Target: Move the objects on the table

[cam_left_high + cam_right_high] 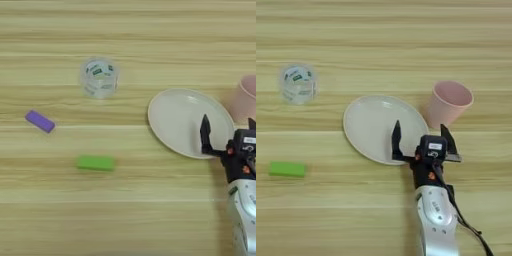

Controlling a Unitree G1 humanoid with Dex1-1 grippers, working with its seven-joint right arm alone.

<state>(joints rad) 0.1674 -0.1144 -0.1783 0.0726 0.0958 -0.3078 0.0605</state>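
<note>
A round cream plate [381, 127] lies right of the table's middle. Just beyond its right edge stands a pink cup [448, 104], upright. My right gripper [422, 132] comes up from the bottom edge and is open. Its left finger [396, 140] hangs over the plate's near right part, and its right finger [448, 140] is near the base of the cup. Nothing is between the fingers. A clear plastic cup [99, 76] sits at the upper left. A green block [95, 163] lies left of the plate, and a purple block [40, 121] lies at the far left.
The light wooden table [150, 30] fills both views. My silver forearm [435, 215] covers the table's bottom right part.
</note>
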